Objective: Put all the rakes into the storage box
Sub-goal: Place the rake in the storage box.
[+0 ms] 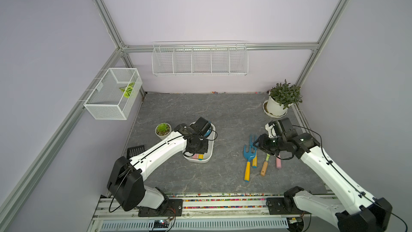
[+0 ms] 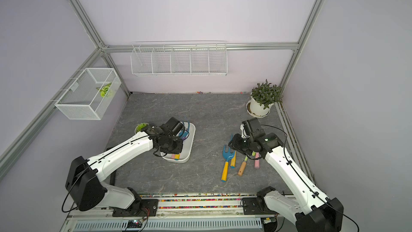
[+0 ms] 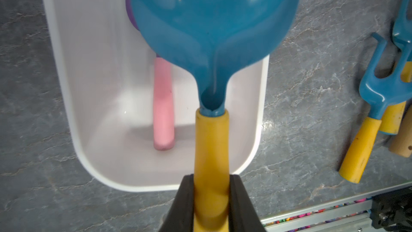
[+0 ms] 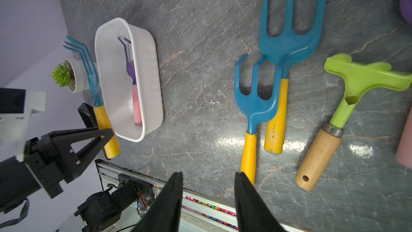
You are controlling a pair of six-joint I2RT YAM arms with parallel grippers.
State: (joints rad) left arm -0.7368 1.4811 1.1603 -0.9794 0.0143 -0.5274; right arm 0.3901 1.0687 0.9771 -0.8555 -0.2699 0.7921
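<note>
In a top view the storage box [image 1: 200,160] sits on the worktop [image 1: 223,112], nine o'clock from the loose fork [image 1: 248,153]. Left wrist: the left pincer [image 3: 211,179] clamps the rake [image 3: 211,30] by its handle, head over the box. Right wrist: the right pincer [image 4: 208,174] is part-open, empty.

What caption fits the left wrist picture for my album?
Left gripper holds the blue rake over the white storage box, where a pink-handled tool lies.

Bare table [image 1: 231,135] beside storage box [image 1: 199,160]
</note>
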